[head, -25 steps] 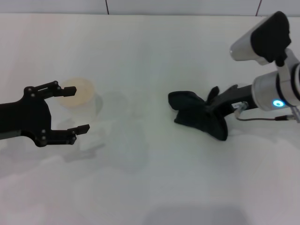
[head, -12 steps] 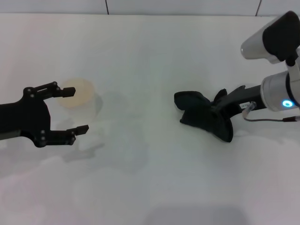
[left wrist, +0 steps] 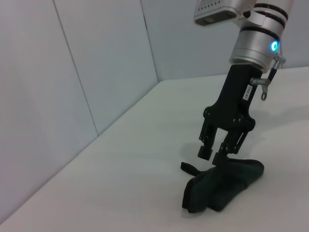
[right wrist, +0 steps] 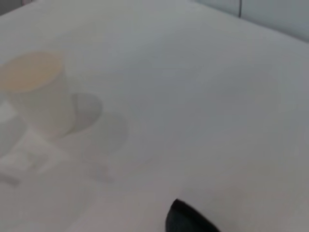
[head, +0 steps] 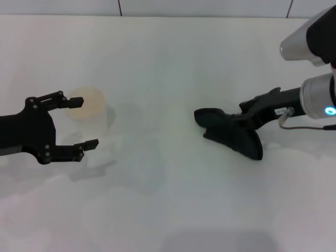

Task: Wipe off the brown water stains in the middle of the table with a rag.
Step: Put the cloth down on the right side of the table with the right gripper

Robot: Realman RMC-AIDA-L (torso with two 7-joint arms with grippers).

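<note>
Black cloth, one rag (head: 234, 136), lies flattened on the white counter (head: 173, 63), right of its middle. The right hand (head: 245, 118) reaches in low from the right, arm slanting down, fingers opening at the rag's far-right edge; the left wrist view shows the fingertips (left wrist: 210, 152) parted just over the rag (left wrist: 222, 186). The left hand (head: 79, 123) hovers at the left, level, fingers spread wide and holding nothing, just beside one translucent cup (head: 89, 107) with a brownish tint. No brown stain can be made out on the counter. Two hands, one rag, one cup.
</note>
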